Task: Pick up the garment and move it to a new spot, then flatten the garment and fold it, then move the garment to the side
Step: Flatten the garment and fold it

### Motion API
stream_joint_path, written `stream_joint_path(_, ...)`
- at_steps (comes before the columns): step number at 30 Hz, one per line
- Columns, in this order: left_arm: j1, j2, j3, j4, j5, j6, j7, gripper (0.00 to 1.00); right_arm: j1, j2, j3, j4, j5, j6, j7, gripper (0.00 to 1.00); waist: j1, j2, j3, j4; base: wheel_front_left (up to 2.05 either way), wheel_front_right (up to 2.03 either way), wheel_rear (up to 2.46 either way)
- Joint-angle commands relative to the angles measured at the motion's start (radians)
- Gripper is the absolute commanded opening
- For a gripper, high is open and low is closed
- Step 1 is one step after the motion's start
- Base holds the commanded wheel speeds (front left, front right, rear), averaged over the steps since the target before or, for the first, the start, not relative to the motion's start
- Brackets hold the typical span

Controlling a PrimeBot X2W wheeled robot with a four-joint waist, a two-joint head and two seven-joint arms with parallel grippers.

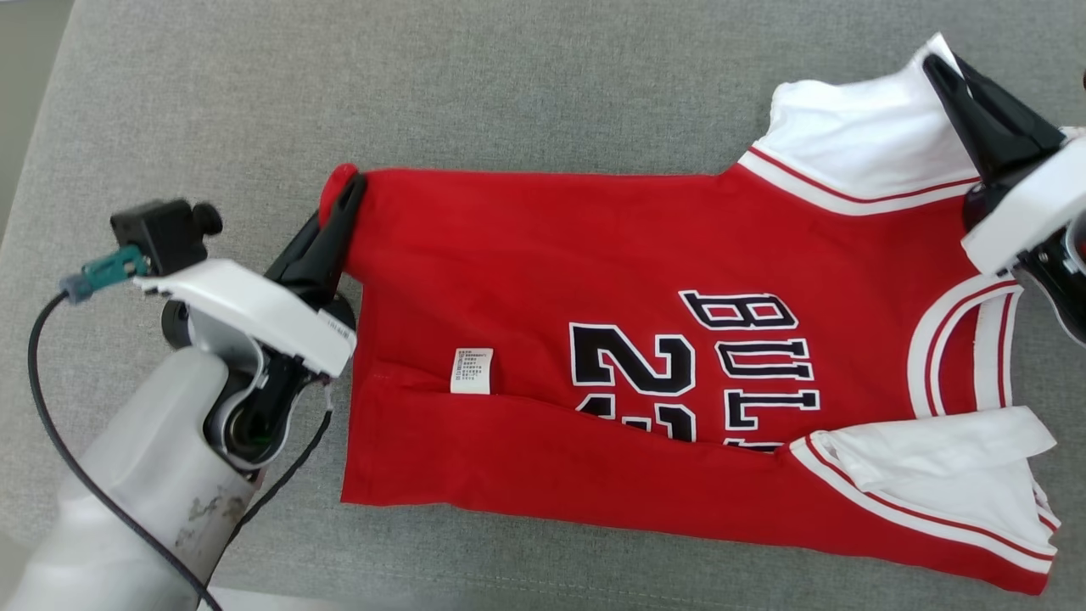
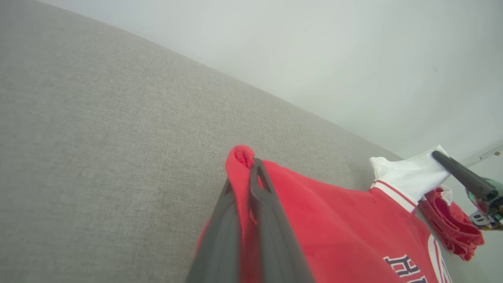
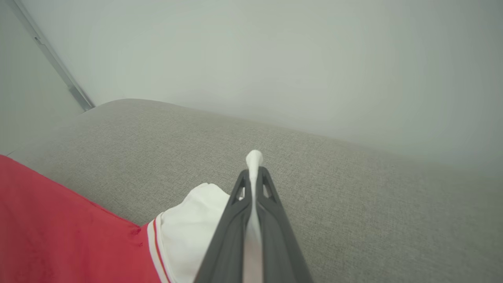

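Note:
The garment (image 1: 645, 339) is a red basketball jersey with white sleeves and black lettering, spread sideways on the grey cushion (image 1: 509, 93). Its near long edge is folded over, hiding part of the number. My left gripper (image 1: 355, 183) is shut on the red hem corner at the far left; in the left wrist view the gripper (image 2: 251, 165) pinches red cloth (image 2: 338, 220). My right gripper (image 1: 937, 64) is shut on the white sleeve's far tip at the upper right. In the right wrist view the gripper (image 3: 254, 169) clamps the white cloth (image 3: 188, 220) between its fingers.
A grey fabric cushion lies under everything, with bare surface beyond the jersey's far edge. The cushion's left edge (image 1: 38, 153) drops off to a pale floor. A pale wall (image 3: 275, 59) stands behind the cushion. A black cable (image 1: 59, 450) loops beside my left forearm.

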State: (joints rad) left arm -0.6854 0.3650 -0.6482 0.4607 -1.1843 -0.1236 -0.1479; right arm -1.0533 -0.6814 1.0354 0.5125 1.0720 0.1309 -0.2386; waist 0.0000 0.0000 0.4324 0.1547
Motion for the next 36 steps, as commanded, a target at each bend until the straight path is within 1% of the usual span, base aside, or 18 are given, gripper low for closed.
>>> stream_joint_path(1, 0.002, 0.051, 0.033, -0.024, 0.006, -0.007, -0.011, 0.00, 0.051, -0.031, -0.009, -0.027, 0.009, 0.000, -0.015, 0.00, 0.0000, 0.0000, -0.008, -0.003, 0.00, 0.00, 0.00)
stream_joint_path(4, 0.019, 0.062, 0.029, -0.031, 0.004, -0.007, -0.008, 0.00, 0.075, -0.045, -0.015, -0.048, 0.015, 0.000, -0.019, 0.00, 0.0000, 0.0000, -0.022, -0.009, 0.00, 0.00, 0.00)
stream_joint_path(9, 0.019, 0.068, 0.031, -0.043, 0.010, -0.007, -0.028, 0.00, 0.084, -0.033, -0.041, -0.069, 0.001, 0.000, -0.022, 0.00, 0.0000, 0.0000, -0.044, -0.018, 0.00, 0.00, 0.00)
stream_joint_path(13, 0.022, 0.077, 0.031, -0.057, 0.024, -0.007, -0.050, 0.00, 0.109, -0.026, -0.086, -0.101, -0.025, 0.000, -0.023, 0.00, 0.0000, 0.0000, -0.065, -0.024, 0.00, 0.00, 0.00)
stream_joint_path(17, 0.031, 0.086, 0.027, -0.073, 0.037, -0.007, -0.065, 0.00, 0.153, -0.027, -0.123, -0.137, -0.051, 0.000, -0.023, 0.00, 0.0000, 0.0000, -0.087, -0.029, 0.00, 0.00, 0.00)
stream_joint_path(21, 0.076, 0.100, 0.026, -0.103, 0.076, 0.000, -0.090, 0.00, 0.236, -0.038, -0.168, -0.188, -0.078, 0.000, -0.023, 0.00, 0.0000, 0.0000, -0.106, -0.035, 0.00, 0.00, 0.00)
stream_joint_path(25, 0.156, 0.117, 0.036, -0.154, 0.135, 0.036, -0.107, 0.00, 0.351, -0.043, -0.229, -0.245, -0.106, 0.000, -0.023, 0.00, 0.0000, 0.0000, -0.122, -0.044, 0.00, 0.00, 0.00)
stream_joint_path(29, 0.251, 0.121, 0.061, -0.210, 0.171, 0.070, -0.112, 0.00, 0.466, -0.044, -0.271, -0.286, -0.130, 0.000, -0.023, 0.00, 0.0000, 0.0000, -0.143, -0.050, 0.00, 0.00, 0.00)
stream_joint_path(30, 0.251, 0.121, 0.061, -0.210, 0.171, 0.070, -0.112, 0.00, 0.466, -0.044, -0.271, -0.286, -0.130, 0.000, -0.023, 0.00, 0.0000, 0.0000, -0.143, -0.050, 0.00, 0.00, 0.00)
stream_joint_path(33, 0.314, 0.120, 0.076, -0.243, 0.186, 0.085, -0.113, 0.00, 0.544, -0.041, -0.291, -0.313, -0.151, 0.000, -0.023, 0.00, 0.0000, 0.0000, -0.154, -0.052, 0.00, 0.00, 0.00)
stream_joint_path(36, 0.363, 0.121, 0.084, -0.257, 0.192, 0.089, -0.113, 0.00, 0.612, -0.024, -0.319, -0.325, -0.172, 0.000, -0.023, 0.00, 0.0000, 0.0000, -0.159, -0.057, 0.00, 0.00, 0.00)
